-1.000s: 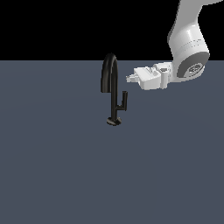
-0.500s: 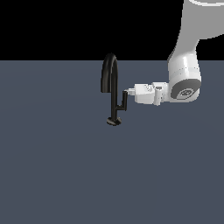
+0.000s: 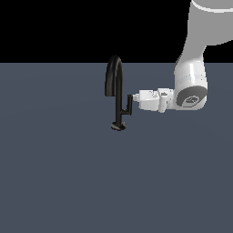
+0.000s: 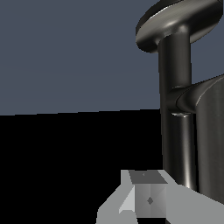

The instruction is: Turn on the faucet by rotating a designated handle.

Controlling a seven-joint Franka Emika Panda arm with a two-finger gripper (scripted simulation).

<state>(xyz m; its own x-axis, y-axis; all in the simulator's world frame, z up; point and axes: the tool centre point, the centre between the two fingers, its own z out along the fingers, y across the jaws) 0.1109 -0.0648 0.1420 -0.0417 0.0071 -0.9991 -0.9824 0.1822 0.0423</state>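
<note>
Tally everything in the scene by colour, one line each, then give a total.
Black: 1, the faucet with its handle
White: 1, the robot arm with its gripper
Total: 2

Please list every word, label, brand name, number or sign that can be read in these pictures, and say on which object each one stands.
There is no readable text in either view.
The faucet and its handle are plain black, with no markings.
The hand is plain white; nothing is printed on it.
The round dark cap on the arm's wrist joint bears a pale mark, but it is too small and blurred to read.
</note>
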